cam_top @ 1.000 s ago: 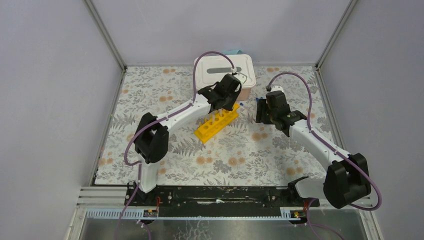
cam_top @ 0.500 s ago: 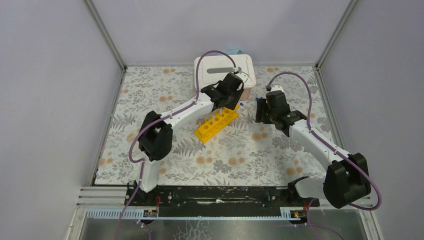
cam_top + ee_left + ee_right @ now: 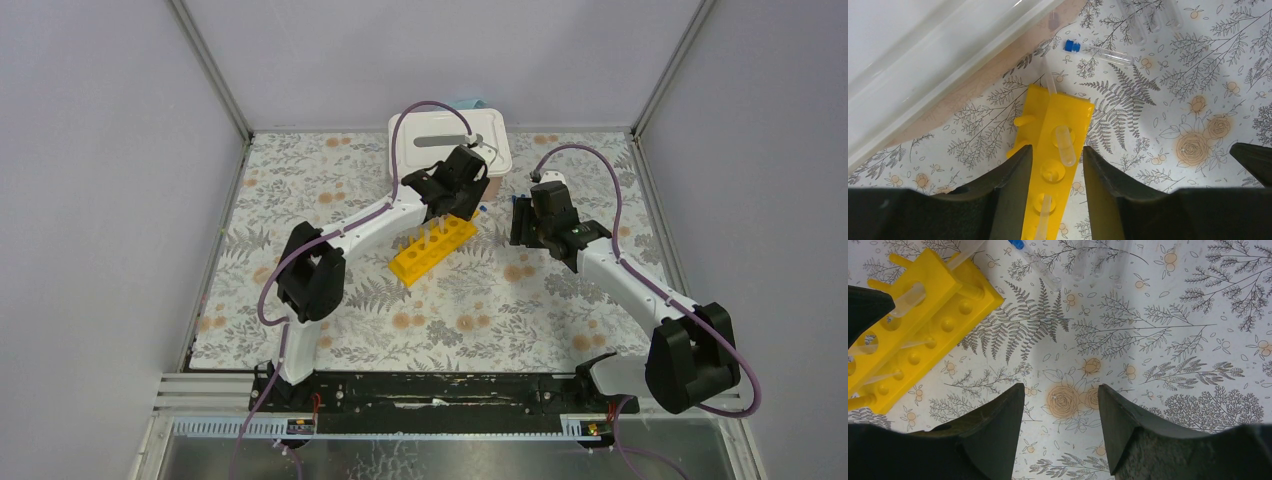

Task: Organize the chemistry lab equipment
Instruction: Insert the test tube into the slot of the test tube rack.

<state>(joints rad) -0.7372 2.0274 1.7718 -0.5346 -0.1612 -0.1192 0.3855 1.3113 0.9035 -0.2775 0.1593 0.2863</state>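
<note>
Yellow plastic rack (image 3: 1068,112), long with round holes, holds clear tubes (image 3: 1064,145).

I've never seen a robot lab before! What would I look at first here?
Probably the bright yellow test-tube rack, set slantwise in the middle of the flowery table, with the left gripper open just over its far end. Then the white lidded box at the table's far edge, and a blue-capped tube lying loose just past the rack.

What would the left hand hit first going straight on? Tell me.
Probably the clear tube standing in the yellow rack, right between the fingers of the left hand; then the rack itself. Depth is hard to judge.
</note>
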